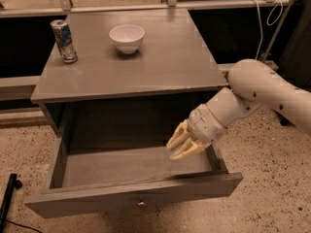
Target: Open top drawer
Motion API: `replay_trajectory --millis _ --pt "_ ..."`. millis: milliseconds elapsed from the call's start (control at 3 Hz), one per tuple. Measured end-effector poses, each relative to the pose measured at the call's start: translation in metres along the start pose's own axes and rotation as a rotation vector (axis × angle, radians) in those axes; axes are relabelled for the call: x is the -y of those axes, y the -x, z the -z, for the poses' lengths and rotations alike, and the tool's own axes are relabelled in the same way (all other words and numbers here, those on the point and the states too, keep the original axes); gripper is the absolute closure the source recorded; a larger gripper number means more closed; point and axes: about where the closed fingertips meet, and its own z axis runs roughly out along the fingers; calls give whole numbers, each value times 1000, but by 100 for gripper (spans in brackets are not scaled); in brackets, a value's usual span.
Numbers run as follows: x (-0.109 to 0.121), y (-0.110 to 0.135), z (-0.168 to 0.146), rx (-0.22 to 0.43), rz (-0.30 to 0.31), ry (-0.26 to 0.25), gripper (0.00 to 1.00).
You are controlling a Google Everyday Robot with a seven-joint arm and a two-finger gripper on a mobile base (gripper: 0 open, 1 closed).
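Note:
The top drawer (pixel 131 191) is a grey wooden drawer pulled far out of the grey cabinet (pixel 126 67), its deep box showing nothing inside. A small round metal knob (pixel 141 204) sits at the centre of its front. My gripper (pixel 179 147), with cream fingers on a white arm, hangs over the right rear part of the drawer's box, just inside the right wall. It holds nothing and is well apart from the knob.
On the cabinet top stand a drink can (pixel 64 41) at the back left and a white bowl (pixel 127 38) near the back middle. A rail (pixel 160 6) runs behind. A black object (pixel 8 193) lies on the speckled floor at the left.

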Motion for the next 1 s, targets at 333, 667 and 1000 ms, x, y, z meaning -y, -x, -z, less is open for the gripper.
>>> replay_trajectory --millis 333,667,1000 --pt "0 0 0 0 0 0 4" --pt "0 0 0 0 0 0 0" --pt "0 0 0 0 0 0 0"
